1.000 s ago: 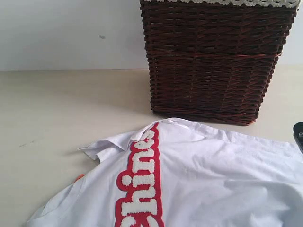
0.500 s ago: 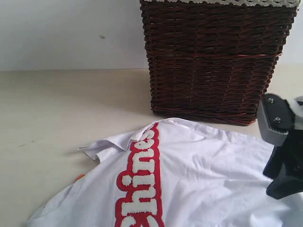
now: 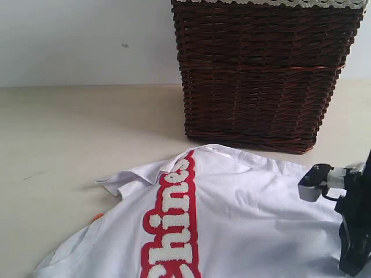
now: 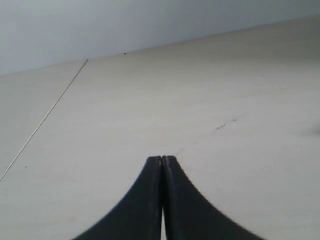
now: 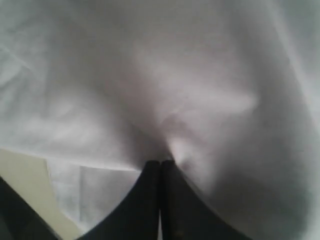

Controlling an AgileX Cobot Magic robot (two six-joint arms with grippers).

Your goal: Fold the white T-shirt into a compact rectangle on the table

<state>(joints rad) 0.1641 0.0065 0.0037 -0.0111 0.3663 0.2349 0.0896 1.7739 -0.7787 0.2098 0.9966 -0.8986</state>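
The shirt (image 3: pixel 249 220) is seen in white, crossed by fuzzy white letters (image 3: pixel 174 223) that are outlined in red. A small orange tag (image 3: pixel 97 217) is shown at its near left edge. The table (image 3: pixel 75 133) is coloured pale beige and is marked by a few tiny dark specks. The basket (image 3: pixel 261 75) at the far right is woven in dark brown wicker and is edged with white lace trim (image 3: pixel 272 3). The left gripper (image 4: pixel 163 161) and the right gripper (image 5: pixel 160 167) are finished in black.

White T-shirt (image 3: pixel 249 220) runs off the bottom of the exterior view, lettering (image 3: pixel 171 226) chopped mid-word. Basket (image 3: pixel 261 75) top cropped too. Right wrist view's blurry, can't tell if the right gripper (image 5: pixel 160 162) jaws actually pinch any cloth.
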